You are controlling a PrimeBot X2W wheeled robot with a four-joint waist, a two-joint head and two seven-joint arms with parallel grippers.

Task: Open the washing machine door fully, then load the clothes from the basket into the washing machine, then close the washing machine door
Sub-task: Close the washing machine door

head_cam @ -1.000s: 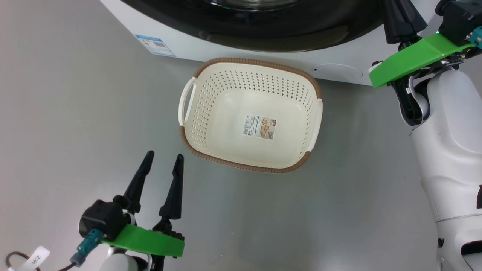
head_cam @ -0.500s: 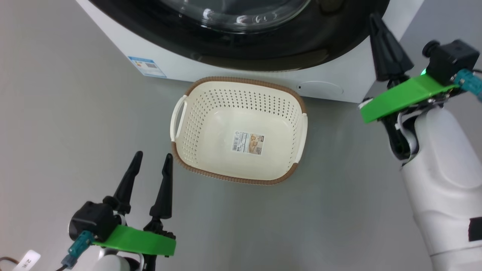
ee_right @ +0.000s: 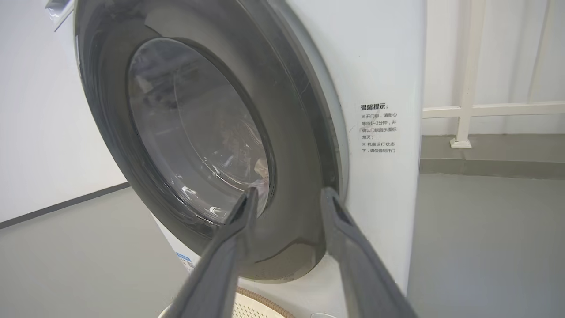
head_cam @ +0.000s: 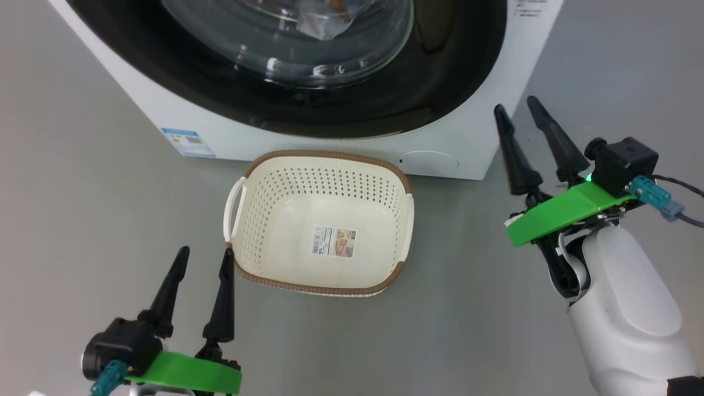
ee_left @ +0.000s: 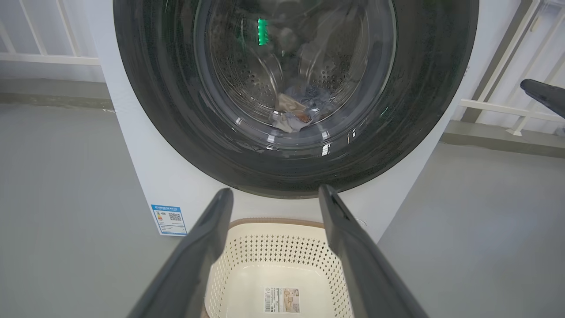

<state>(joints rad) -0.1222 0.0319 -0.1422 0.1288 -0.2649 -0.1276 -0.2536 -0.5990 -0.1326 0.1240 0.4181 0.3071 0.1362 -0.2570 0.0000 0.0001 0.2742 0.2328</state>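
Left gripper (head_cam: 206,253): fingers spread, nothing between them. It hangs low at my left, tips aimed at the washer (head_cam: 330,144). Its right fingertip sits just beside the near left corner of the basket (head_cam: 324,155); I cannot tell if they touch.

Right gripper (head_cam: 515,104): fingers also apart, pinching nothing. It stands off the washer's front right corner, tips aimed along that corner. In the right wrist view the fingers frame the right edge of the door (head_cam: 451,66), with a gap to it.

Surroundings: the basket stands on the grey floor (head_cam: 82,192) just in front of the washer, between both grippers and the door's lower edge. It is the one thing in the way low down. A blue label (head_cam: 188,142) marks the washer's lower left corner, and a round cap (head_cam: 429,161) sits low at its right. Printed text (ee_right: 378,128) runs beside the door. A white railing (ee_right: 468,66) stands behind the washer.

Door: lies flat against the washer front, glass bulge facing me, black rim all round.

Clothes (ee_left: 295,115): seen through the glass as a small pale blue and cream heap low in the drum.

Basket: mouth up, bottom sticker (head_cam: 333,242) showing. Its long axis runs roughly along the washer front, turned slightly, handles at the left and right ends.
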